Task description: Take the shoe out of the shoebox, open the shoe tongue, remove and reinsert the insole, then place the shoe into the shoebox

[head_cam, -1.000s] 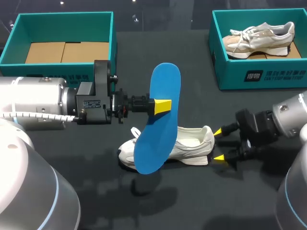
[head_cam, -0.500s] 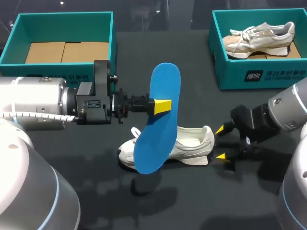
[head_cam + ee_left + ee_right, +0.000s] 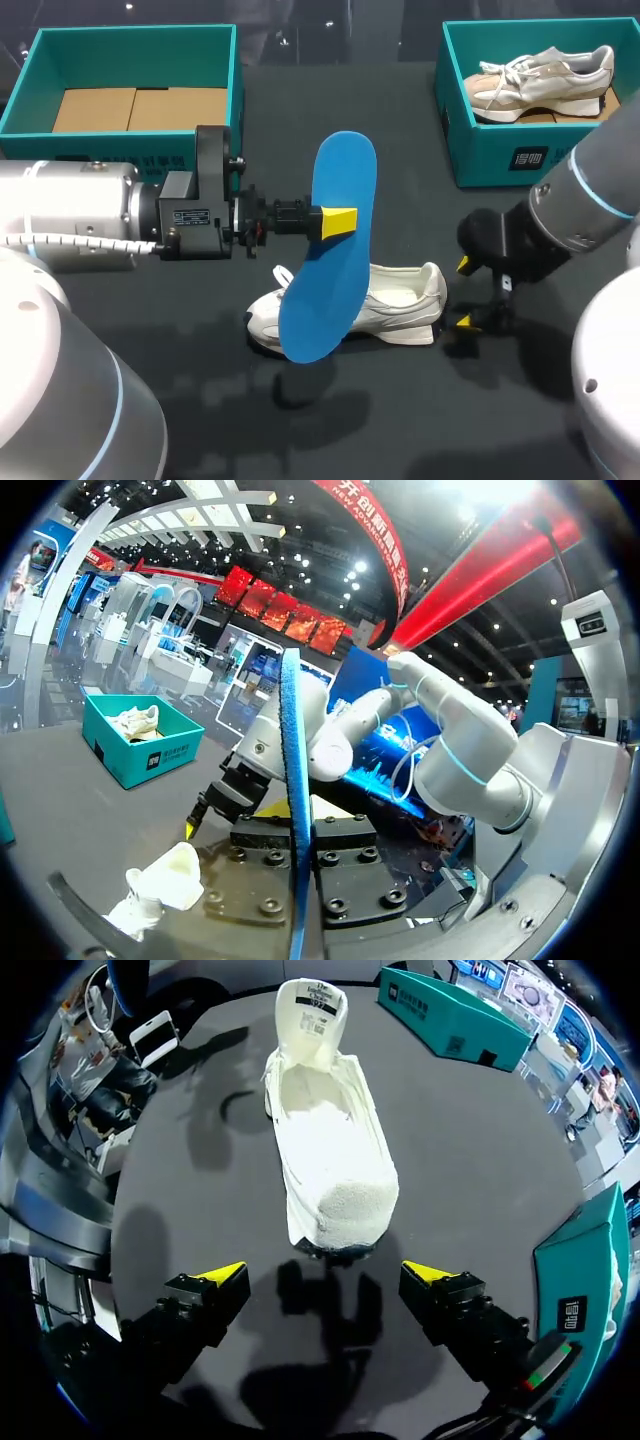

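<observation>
A blue insole (image 3: 335,240) hangs upright above the table, with my left gripper (image 3: 340,221) shut on its middle. In the left wrist view the insole (image 3: 293,810) shows edge-on between the fingers. Under it a white shoe (image 3: 390,305) lies on the black table, toe toward my left arm and tongue pulled open. My right gripper (image 3: 465,293) stands open just behind the heel, holding nothing. Its wrist view looks along the shoe (image 3: 330,1155) from the heel, which lies just ahead of the spread fingertips of the gripper (image 3: 325,1272).
A teal shoebox (image 3: 135,120) at the back left holds only cardboard. Another teal shoebox (image 3: 530,150) at the back right holds a beige sneaker (image 3: 540,80); its corner (image 3: 590,1270) is close beside my right gripper.
My right arm has swung up and in, and its gripper has turned behind the heel, still open. My left arm and the insole have not moved.
</observation>
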Action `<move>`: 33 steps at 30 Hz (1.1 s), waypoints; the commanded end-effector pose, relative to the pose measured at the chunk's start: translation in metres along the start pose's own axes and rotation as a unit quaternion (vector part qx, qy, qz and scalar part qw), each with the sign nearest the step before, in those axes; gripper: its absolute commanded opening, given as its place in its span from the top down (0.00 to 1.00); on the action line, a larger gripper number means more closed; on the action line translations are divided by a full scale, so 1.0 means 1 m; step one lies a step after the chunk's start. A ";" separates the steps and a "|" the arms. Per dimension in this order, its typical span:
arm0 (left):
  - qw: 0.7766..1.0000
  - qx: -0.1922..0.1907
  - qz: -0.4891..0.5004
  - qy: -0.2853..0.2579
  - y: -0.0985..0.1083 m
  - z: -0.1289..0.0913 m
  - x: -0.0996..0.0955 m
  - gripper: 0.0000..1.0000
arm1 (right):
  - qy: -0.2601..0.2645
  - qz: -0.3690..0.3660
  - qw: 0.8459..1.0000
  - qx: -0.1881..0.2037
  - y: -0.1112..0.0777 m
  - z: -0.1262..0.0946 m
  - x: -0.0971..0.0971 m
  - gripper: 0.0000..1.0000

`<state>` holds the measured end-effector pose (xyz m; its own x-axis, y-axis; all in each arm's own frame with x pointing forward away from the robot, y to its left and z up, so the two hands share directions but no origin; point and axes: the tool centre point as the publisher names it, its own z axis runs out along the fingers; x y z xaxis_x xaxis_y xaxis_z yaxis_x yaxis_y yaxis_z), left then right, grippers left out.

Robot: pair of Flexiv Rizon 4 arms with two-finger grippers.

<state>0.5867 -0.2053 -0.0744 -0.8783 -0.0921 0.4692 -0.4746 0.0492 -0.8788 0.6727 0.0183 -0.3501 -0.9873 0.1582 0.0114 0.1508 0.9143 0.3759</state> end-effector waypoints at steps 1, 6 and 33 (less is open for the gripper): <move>1.000 0.003 0.000 -0.002 0.003 0.000 0.002 1.00 | -0.001 0.001 0.995 0.102 0.004 0.002 -0.001 0.00; 1.000 0.003 0.000 -0.002 0.003 0.000 0.002 1.00 | -0.027 0.009 0.989 0.142 0.019 -0.009 -0.005 0.00; 1.000 0.003 0.000 -0.002 0.003 0.000 0.002 1.00 | -0.038 -0.034 0.980 0.191 0.081 -0.006 -0.013 0.00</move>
<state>0.5866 -0.2054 -0.0745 -0.8784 -0.0922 0.4690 -0.4745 0.0489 -0.8789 0.6944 0.0783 -0.3172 -0.9911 0.1082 -0.0775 0.1016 0.9911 0.0856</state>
